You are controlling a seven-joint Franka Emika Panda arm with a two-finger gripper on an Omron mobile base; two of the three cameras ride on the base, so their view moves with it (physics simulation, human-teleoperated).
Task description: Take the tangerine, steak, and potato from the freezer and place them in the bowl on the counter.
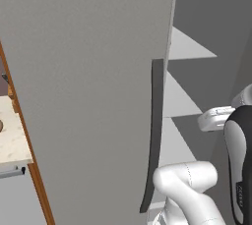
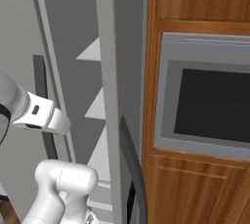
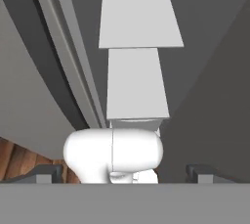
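The freezer stands open. The wide grey door with a long dark handle on the left is shut. Pale shelves step down inside the dark compartment, and the hand view looks along these shelves. My gripper is open, its two dark fingertips far apart with nothing between them. The white hand hovers in front of the freezer opening, at mid shelf height. The tangerine, steak and potato are out of view. A strip of the beige counter lies left of the door; the bowl is out of view.
To the right, wooden cabinets hold a built-in grey oven with a dark window. A second grey freezer door with a dark handle stands edge-on beside them. A white dishwasher front sits under the counter.
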